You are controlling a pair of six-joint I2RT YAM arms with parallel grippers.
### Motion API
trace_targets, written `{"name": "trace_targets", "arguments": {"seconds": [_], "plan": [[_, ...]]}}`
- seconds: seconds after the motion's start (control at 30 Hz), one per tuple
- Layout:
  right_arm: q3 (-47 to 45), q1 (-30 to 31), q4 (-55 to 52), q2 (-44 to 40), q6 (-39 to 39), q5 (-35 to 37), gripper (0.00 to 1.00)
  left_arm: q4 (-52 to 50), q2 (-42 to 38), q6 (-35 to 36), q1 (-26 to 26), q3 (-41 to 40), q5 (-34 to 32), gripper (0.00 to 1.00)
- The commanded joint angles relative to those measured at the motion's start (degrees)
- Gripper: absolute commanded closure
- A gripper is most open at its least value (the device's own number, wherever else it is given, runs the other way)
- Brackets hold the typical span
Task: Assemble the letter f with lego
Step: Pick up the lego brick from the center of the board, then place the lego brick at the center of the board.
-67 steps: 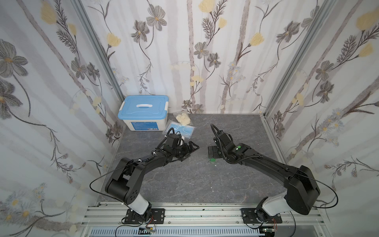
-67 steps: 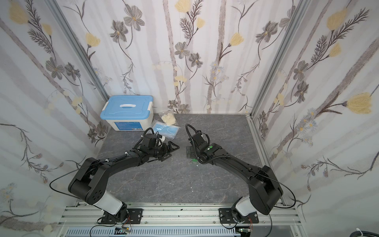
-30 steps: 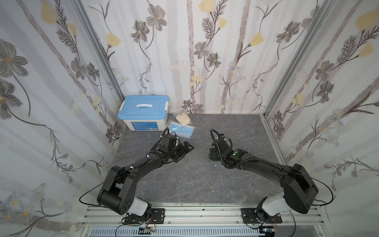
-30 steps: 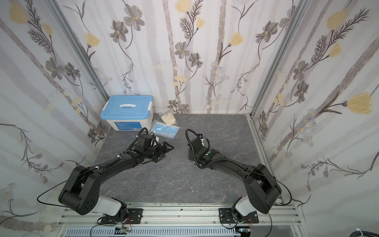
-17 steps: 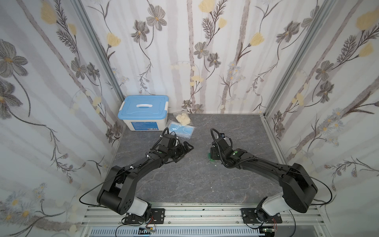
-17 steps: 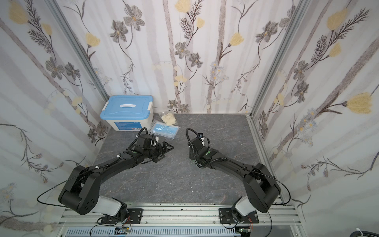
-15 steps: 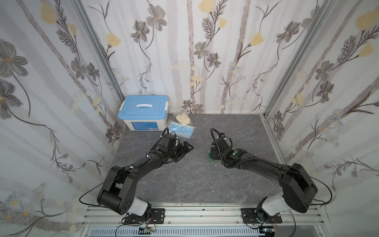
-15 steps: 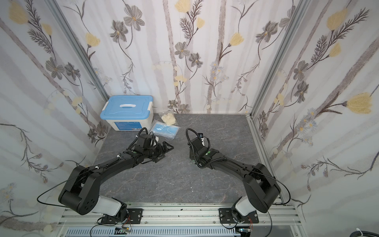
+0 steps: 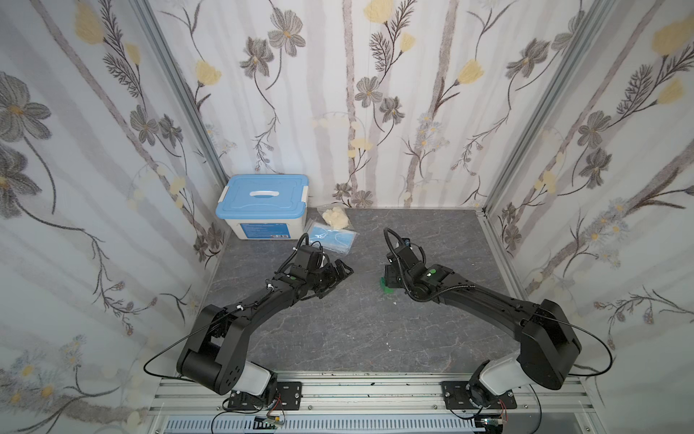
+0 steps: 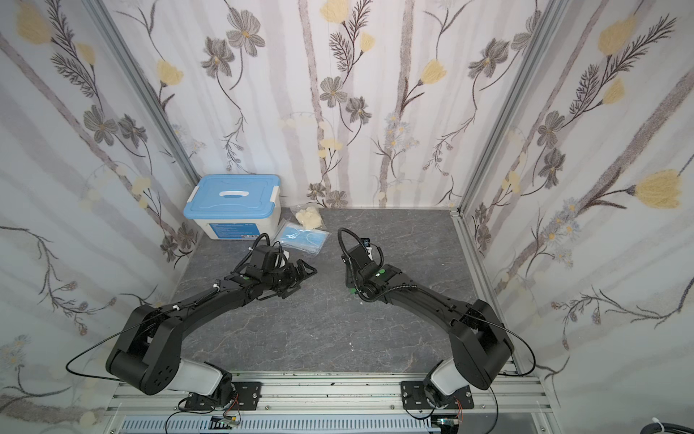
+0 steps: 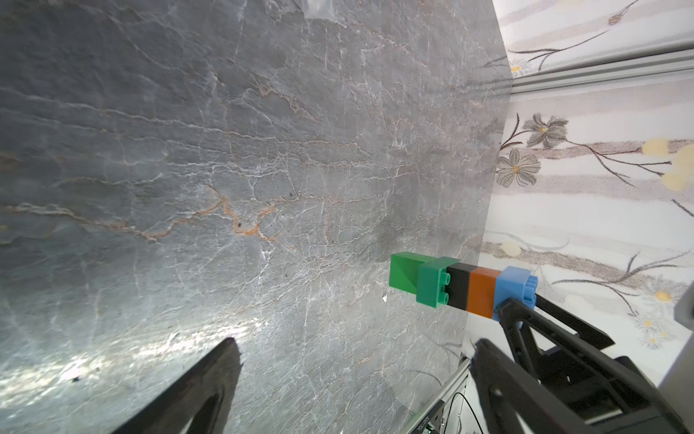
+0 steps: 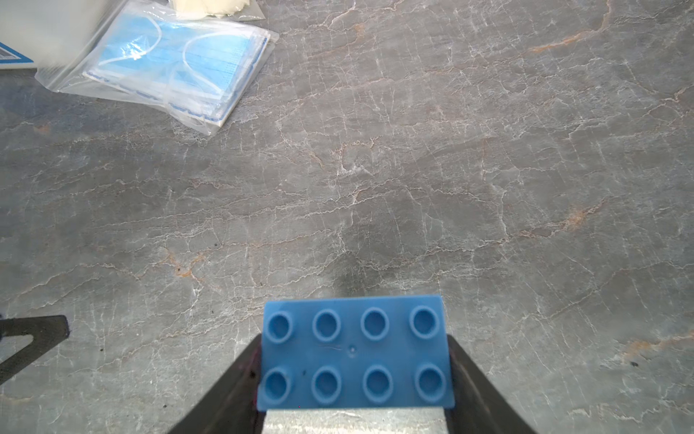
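Right gripper [image 12: 355, 357] clamped on the letter f [image 11: 469, 289], left gripper [image 11: 356, 347] spread, empty — box [image 9: 263, 203] lidded, bag [image 12: 56, 79] of masks [image 12: 195, 64], seemingly

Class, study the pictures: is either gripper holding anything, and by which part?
The right gripper clamps the lego stack by the short ends of its top blue brick. The left gripper is open, empty.

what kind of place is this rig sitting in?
Probably a lab booth built for robot manipulation trials, not a home. Two black arms are bolted to an aluminium rail. The grey stone-look tabletop is boxed in by floral wallpaper panels in metal framing, with a blue-lidded storage box in one corner.
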Motion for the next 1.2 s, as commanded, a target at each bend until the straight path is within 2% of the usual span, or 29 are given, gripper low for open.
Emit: {"name": "trace_targets", "arguments": {"seconds": [0.0,0.13,0.33,0.5,0.67,0.9,1.17], "plan": [[3.2,-0.1,-5.9,0.8,0.0,-1.8,0.46,-3.5,-1.9,2.0,0.0,1.0,-2.6,0.01],[9.5,-1.4,-15.0,2.7,-0.8,-6.2,0.47,-7.5,-5.0,3.0,-0.2,2.5,-3.7,0.01],[19.6,-4.8,-29.4,7.0,-4.5,-16.4,0.47,-16.2,-9.7,6.1,-0.6,5.9,-6.3,0.01],[24.6,-7.6,-37.9,12.4,-7.7,-26.8,0.46,-16.2,-10.8,6.9,-0.6,5.2,-6.1,0.00],[25.7,-9.6,-42.7,16.7,-10.2,-32.9,0.46,-14.6,-10.8,6.7,-0.6,4.0,-4.9,0.00],[28.3,-11.2,-47.1,21.1,-11.6,-34.1,0.45,-12.8,-10.8,6.2,-0.6,2.8,-4.1,0.00],[29.9,-11.6,-44.9,26.1,-10.6,-32.7,0.44,-12.7,-12.8,6.2,-0.7,2.5,-4.0,0.00]]}}
